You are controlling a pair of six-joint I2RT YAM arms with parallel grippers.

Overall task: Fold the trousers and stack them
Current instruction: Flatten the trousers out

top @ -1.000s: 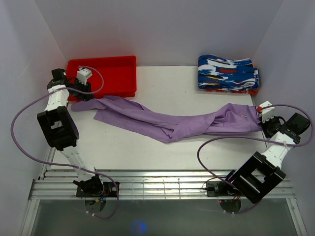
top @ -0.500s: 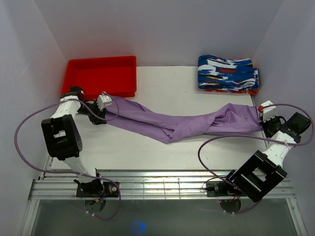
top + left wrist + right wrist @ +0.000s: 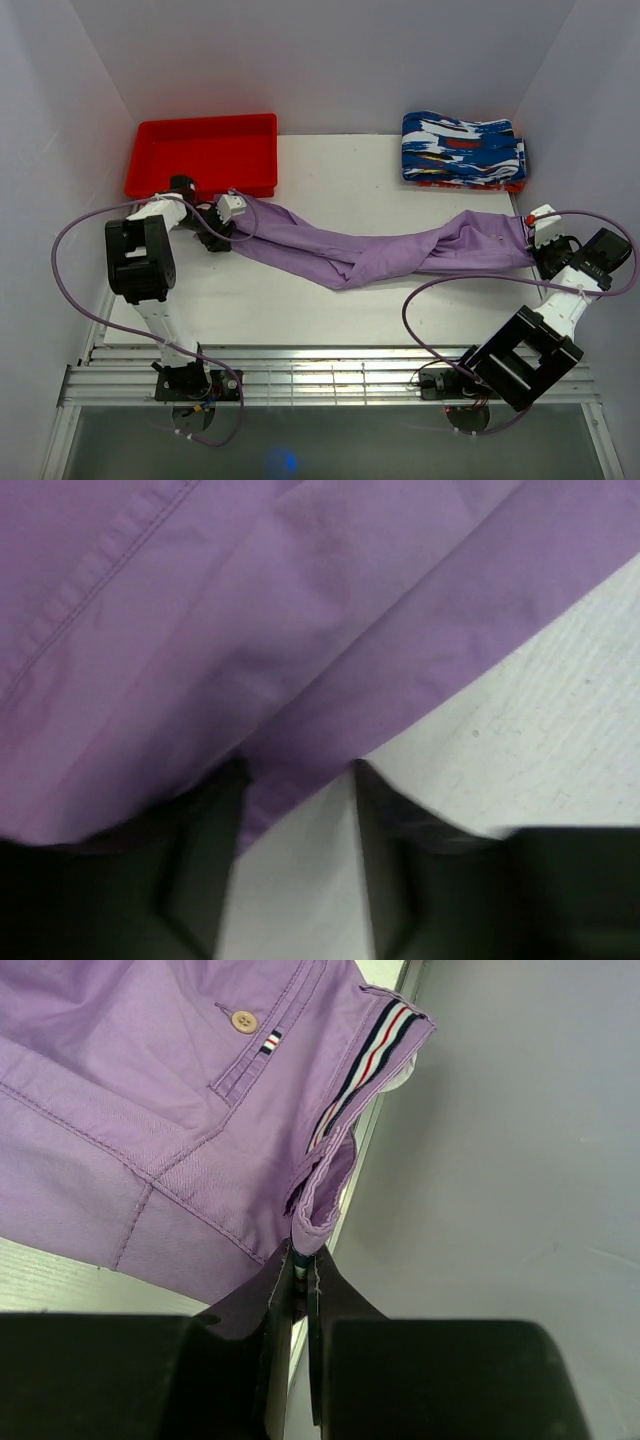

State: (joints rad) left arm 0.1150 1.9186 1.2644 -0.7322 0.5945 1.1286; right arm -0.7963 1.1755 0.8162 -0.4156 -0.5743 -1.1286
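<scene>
From above and behind the robot, we look down from far on the whole bench (image 3: pixel 400 300). With the left wrist camera we look past its jaws, very near, at the trousers (image 3: pixel 250 610) just ahead of them. The right wrist camera, also near, shows us their other end at its jaws, and a wall (image 3: pixel 500 1160) beside. All views share the trousers.

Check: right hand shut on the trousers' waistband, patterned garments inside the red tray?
No: the patterned garments lie on the table, far right, outside the red tray, as the top view shows. The right hand is shut on the trousers' waistband.
</scene>
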